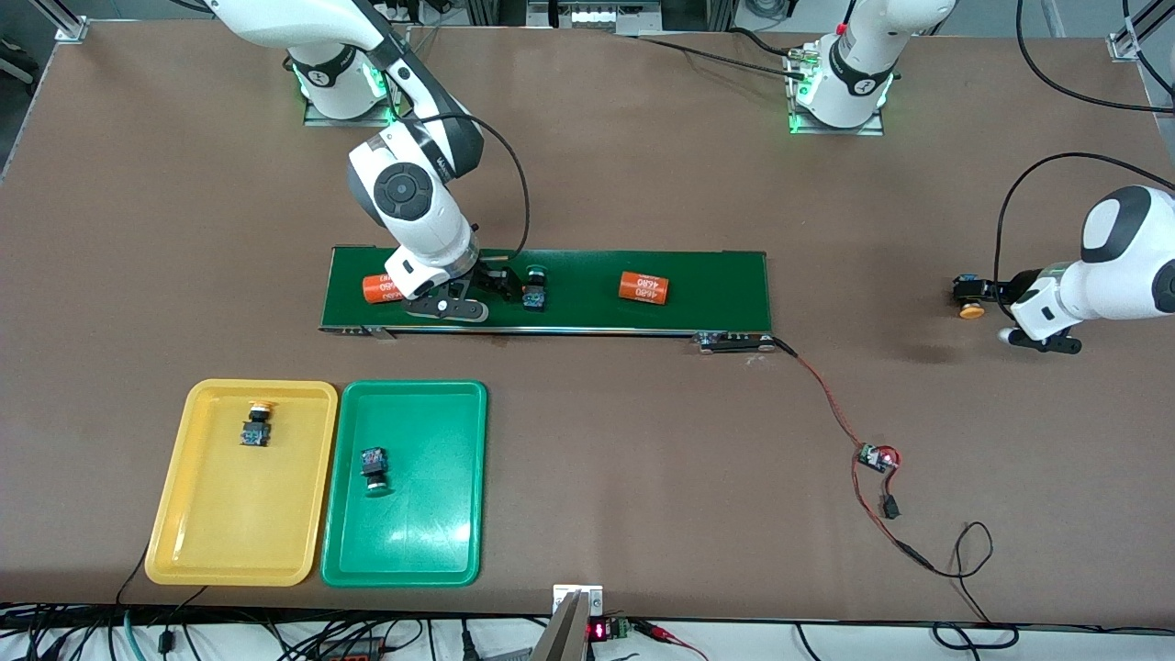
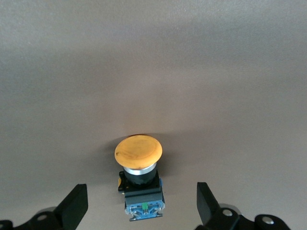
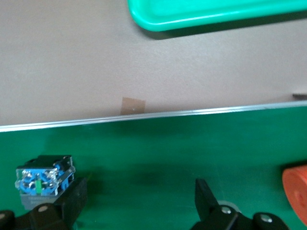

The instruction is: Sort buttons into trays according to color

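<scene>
A yellow button (image 2: 138, 152) lies on the bare table near the left arm's end (image 1: 970, 310). My left gripper (image 2: 142, 205) is open, with the button's black-and-blue body between its fingers (image 2: 74, 207) but not touching them; it also shows as the left gripper (image 1: 984, 292). A green button (image 1: 533, 289) lies on the dark-green belt (image 1: 587, 275). My right gripper (image 1: 503, 286) is open low over the belt, and the button's body (image 3: 43, 179) sits just outside one finger (image 3: 76, 196). The yellow tray (image 1: 184, 514) holds a yellow button (image 1: 257, 424). The green tray (image 1: 431, 532) holds a green button (image 1: 374, 468).
Two orange cylinders (image 1: 378, 287) (image 1: 643, 287) lie on the belt, one partly under the right hand; its end shows as the orange cylinder (image 3: 295, 191). A red wire runs from the belt's end to a small circuit board (image 1: 877, 457). The green tray's rim (image 3: 216, 14) lies past the belt's edge.
</scene>
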Tool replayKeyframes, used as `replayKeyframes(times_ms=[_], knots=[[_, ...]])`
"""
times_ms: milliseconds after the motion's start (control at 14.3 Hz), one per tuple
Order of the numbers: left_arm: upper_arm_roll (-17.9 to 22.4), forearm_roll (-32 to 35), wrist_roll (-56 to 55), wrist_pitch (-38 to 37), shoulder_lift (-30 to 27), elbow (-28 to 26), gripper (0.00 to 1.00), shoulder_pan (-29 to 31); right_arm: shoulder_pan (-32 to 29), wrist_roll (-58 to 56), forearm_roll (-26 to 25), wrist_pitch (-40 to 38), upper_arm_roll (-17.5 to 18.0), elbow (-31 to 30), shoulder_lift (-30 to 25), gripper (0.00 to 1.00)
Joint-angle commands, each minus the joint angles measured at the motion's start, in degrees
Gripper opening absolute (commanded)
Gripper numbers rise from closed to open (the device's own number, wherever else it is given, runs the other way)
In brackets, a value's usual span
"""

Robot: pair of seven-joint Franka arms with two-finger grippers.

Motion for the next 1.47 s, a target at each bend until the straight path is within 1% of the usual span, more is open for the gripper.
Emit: replayKeyframes(times_ms=[0, 140, 350, 420, 561, 701, 911, 981, 1121, 1401], knots=[[0.3, -0.5, -1.9, 1.3, -1.3, -1.9, 1.00, 0.3, -0.1, -2.3, -0.6, 0.2, -0.1, 0.1, 0.0, 1.00], [0.4, -0.4, -1.9, 1.6, -1.2, -1.9, 1.00, 0.3, -0.2, -2.4, -0.6, 0.2, -0.2, 0.1, -0.2, 1.00], [2.0, -0.4, -1.7, 2.7, -1.1, -2.1, 1.00, -0.2, -0.5, -3.0, -0.6, -0.4, -0.2, 0.1, -1.0, 1.00], [2.0, -0.3, -1.5, 2.7, -1.2, -2.2, 0.98, -0.2, -0.5, -3.0, -0.6, -0.5, -0.2, 0.1, -1.3, 1.00], [2.0, 0.3, -1.3, 2.7, -1.2, -2.2, 0.79, -0.5, -0.4, -2.8, -0.6, -0.7, -0.2, 0.1, -1.5, 1.00], [2.0, 0.7, -1.2, 2.4, -1.4, -2.3, 0.49, -0.9, -0.4, -2.4, -0.6, -1.6, -0.2, 0.1, -1.5, 1.00], [2.0, 0.7, -1.3, 2.3, -1.3, -2.3, 0.14, -1.2, -0.3, -2.2, -0.6, -1.8, -0.2, 0.1, -1.5, 1.00], [1.8, 0.7, -1.1, 1.9, -1.4, -2.1, 0.07, -1.6, -0.3, -2.1, -0.6, -1.8, -0.2, 0.1, -1.4, 1.00], [0.0, 0.5, -0.9, -0.2, -2.0, -1.5, 0.02, -2.3, -0.3, -2.4, -0.6, -1.9, -0.2, 0.1, -1.4, 1.00], [-6.6, -0.5, -3.7, -4.6, -2.0, -1.0, 0.00, -5.0, -0.1, -2.4, -0.6, -1.9, -0.2, 0.1, -0.8, 1.00]])
